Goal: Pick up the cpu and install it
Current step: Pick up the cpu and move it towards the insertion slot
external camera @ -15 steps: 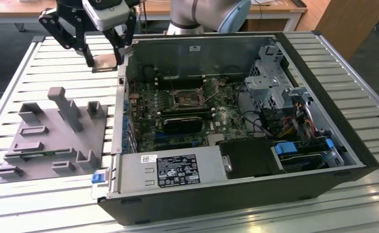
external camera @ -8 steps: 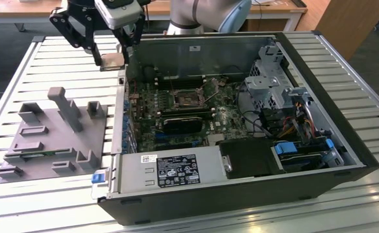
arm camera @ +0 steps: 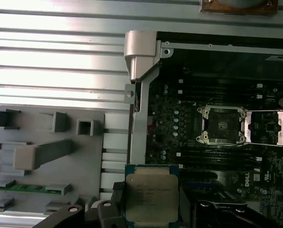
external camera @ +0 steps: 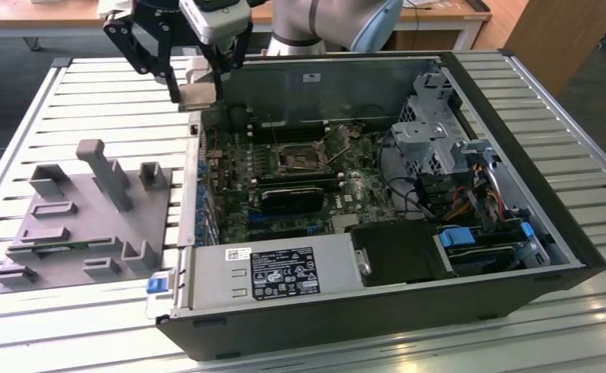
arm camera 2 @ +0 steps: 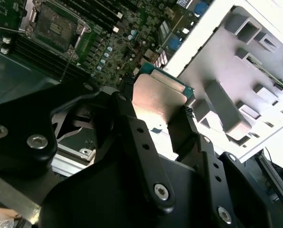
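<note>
Count: one cpu, one gripper, one open computer case, one grey fixture tray. The cpu is clamped edge to edge between the two black fingers, silver top plate facing the first wrist view, green rim seen at its edge in the second wrist view. In the exterior view the cpu is held in the air over the case's far corner on the exterior view's left, above the slatted metal table, clear of everything below.

One motherboard is seen lying flat in the case. One socket is counted on it, uncovered, with its one metal load plate swung open beside it. The socket is well apart from the cpu.

The tray is set on the table just beside the case, with several upright posts; one green board strip is seated in it. The case side wall stands between tray and motherboard, and the cpu is seen over that wall line in the first wrist view.

Also inside the case: one power supply, one drive cage, one bundle of coloured cables.
</note>
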`<control>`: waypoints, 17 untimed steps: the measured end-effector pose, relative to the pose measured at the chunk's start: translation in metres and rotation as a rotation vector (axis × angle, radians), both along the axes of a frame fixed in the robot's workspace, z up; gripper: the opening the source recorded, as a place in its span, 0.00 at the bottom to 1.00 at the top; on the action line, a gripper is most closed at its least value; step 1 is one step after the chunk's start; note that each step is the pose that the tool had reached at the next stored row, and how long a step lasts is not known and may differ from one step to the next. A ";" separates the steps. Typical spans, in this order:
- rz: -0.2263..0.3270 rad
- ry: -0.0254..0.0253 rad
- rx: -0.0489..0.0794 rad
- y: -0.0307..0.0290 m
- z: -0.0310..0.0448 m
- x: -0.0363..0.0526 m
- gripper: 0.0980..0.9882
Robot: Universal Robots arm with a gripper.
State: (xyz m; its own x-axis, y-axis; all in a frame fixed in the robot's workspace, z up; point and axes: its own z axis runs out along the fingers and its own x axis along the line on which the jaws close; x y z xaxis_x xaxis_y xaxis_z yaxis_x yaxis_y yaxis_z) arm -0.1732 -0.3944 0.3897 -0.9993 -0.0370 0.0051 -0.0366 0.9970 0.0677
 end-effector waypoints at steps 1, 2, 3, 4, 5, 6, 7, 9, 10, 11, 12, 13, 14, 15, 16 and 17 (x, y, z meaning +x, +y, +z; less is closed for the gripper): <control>0.000 0.0000 0.000 0.0003 0.0000 0.0025 0.50; 0.000 0.0000 0.000 0.0008 0.0000 0.0048 0.50; 0.000 0.0000 0.000 0.0012 -0.0001 0.0067 0.50; 0.000 -0.0001 0.000 0.0017 -0.0002 0.0086 0.50; 0.000 0.0000 0.000 0.0024 -0.0002 0.0109 0.50; 0.000 0.0000 0.000 0.0030 -0.0003 0.0135 0.50; -0.001 0.0000 0.000 0.0037 -0.0005 0.0164 0.50; -0.002 0.0000 0.000 0.0052 -0.0009 0.0220 0.50; -0.002 0.0000 0.000 0.0060 -0.0012 0.0250 0.50; -0.002 0.0000 0.000 0.0068 -0.0015 0.0278 0.50; -0.003 -0.0001 0.000 0.0077 -0.0018 0.0306 0.50; -0.003 -0.0001 0.000 0.0086 -0.0022 0.0335 0.50; -0.004 0.0000 0.000 0.0094 -0.0024 0.0365 0.50; -0.004 0.0000 0.000 0.0102 -0.0027 0.0396 0.50; -0.004 0.0000 0.000 0.0110 -0.0029 0.0425 0.50; -0.004 0.0000 0.000 0.0119 -0.0030 0.0453 0.50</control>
